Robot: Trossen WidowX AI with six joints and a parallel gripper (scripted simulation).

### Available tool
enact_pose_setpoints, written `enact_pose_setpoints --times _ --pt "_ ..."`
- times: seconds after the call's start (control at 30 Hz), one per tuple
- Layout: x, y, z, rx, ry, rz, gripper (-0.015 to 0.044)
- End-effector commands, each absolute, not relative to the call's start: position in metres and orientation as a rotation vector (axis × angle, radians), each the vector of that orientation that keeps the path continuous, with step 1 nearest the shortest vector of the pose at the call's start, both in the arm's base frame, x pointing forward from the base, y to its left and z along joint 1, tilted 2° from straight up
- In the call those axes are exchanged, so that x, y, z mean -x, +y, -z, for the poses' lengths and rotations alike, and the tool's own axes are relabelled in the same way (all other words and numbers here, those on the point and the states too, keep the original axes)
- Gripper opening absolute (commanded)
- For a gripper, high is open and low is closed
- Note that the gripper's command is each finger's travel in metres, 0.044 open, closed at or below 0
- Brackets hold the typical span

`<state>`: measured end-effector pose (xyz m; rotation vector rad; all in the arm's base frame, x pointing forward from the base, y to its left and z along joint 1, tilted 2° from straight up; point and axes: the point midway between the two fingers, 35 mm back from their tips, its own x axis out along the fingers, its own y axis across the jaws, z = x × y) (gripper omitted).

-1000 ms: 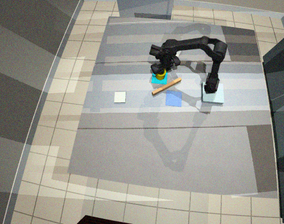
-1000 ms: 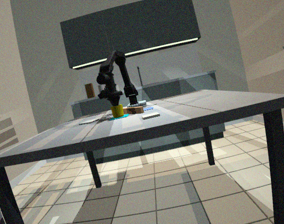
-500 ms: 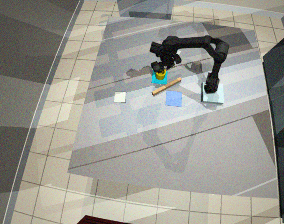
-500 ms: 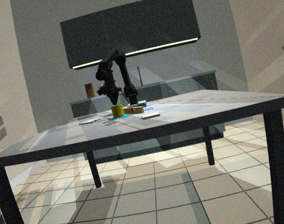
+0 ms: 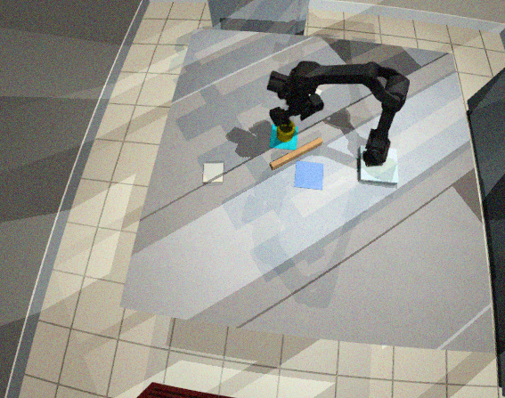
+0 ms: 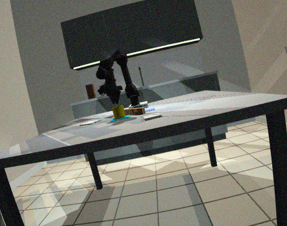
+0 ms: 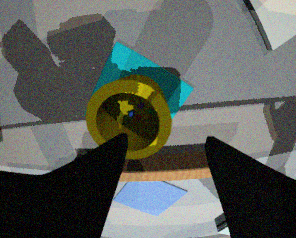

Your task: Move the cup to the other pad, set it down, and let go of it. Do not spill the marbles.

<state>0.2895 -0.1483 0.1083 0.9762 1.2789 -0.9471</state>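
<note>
The yellow cup point(image 5: 286, 132) point(image 6: 118, 112) point(image 7: 145, 125) stands upright on the cyan pad point(image 5: 289, 145) point(image 6: 126, 117) point(image 7: 120, 52). In the wrist view a small blue marble point(image 7: 131, 114) shows inside it; the rest of the inside is too dark to count. The other pad, blue point(image 5: 309, 175) point(image 6: 150, 109) point(image 7: 150, 197), has nothing on it. My gripper point(image 6: 115, 104) point(image 7: 167, 137) is open and empty, with its fingertips just above the cup's rim. In the wrist view one finger overlaps the cup's near rim and the other is off to its right.
A wooden bar point(image 5: 296, 154) point(image 6: 135, 110) point(image 7: 170, 174) lies between the two pads, close to the cup. A flat whitish square point(image 5: 213, 172) point(image 6: 152, 116) lies apart from the pads. The arm's base stands on a pale plate point(image 5: 389, 176) beyond the blue pad.
</note>
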Motion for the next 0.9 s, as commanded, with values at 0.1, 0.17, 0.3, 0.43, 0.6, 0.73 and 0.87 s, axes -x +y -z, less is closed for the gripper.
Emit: enact_pose_setpoints --times 0.1,0.17,0.3,0.43,0.6,0.73,0.87 --pt "-0.290 -0.148 -0.111 -0.976 1.279 0.947 0.0435" --pt "-0.290 -0.149 -0.116 -0.976 1.279 0.946 0.0440" --pt "-0.289 -0.148 -0.130 -0.976 1.278 0.944 0.0440" --pt "-0.288 -0.148 -0.145 -0.976 1.276 0.942 0.0440" --pt "-0.286 -0.148 -0.161 -0.975 1.275 0.939 0.0440" --pt "-0.284 -0.148 -0.172 -0.975 1.274 0.938 0.0440" --pt "-0.284 -0.149 -0.168 -0.976 1.276 0.947 0.0440"
